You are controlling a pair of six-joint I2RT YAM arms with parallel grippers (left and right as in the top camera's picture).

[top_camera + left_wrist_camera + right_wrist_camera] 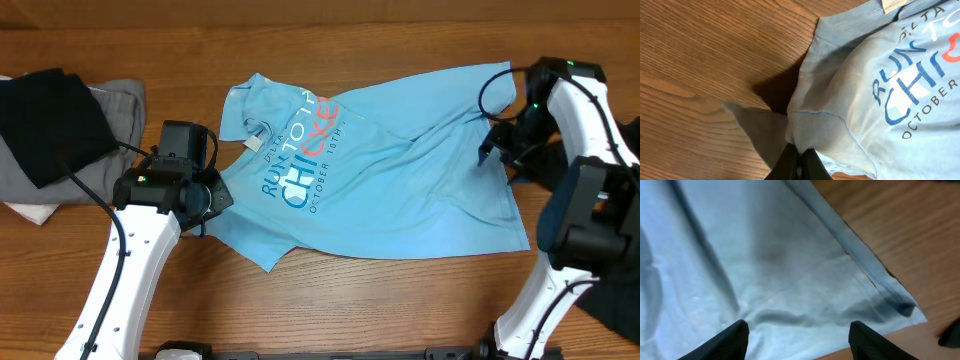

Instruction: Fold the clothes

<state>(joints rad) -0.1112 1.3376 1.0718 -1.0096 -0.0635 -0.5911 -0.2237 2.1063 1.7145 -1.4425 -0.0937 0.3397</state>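
The light sky-blue T-shirt [400, 180] lies spread in the middle of the table [350, 300], front up. Its collar points to the far left and its bottom hem is to the right. The dark teal, white and red lettering [305, 150] runs across the chest, with "RUN TO" and "OCTOBER 10TH" legible. A tan label [892, 4] shows at the neckline.

The near-left sleeve [812, 127] is bunched and lifted a little. The left gripper [213, 200] has its fingers [790, 162] pressed together on the bunched fabric near a seam.

At the shirt's right end the right gripper [493, 140] is over the cloth near the hem corner [907, 310]. Its fingers [730, 342] are spread wide apart with wrinkled blue fabric between them. I cannot tell whether they touch the fabric.

Well apart at the far left edge of the table lies a pile of a black garment [45, 115], a grey garment [115, 105] and a white garment [30, 210].
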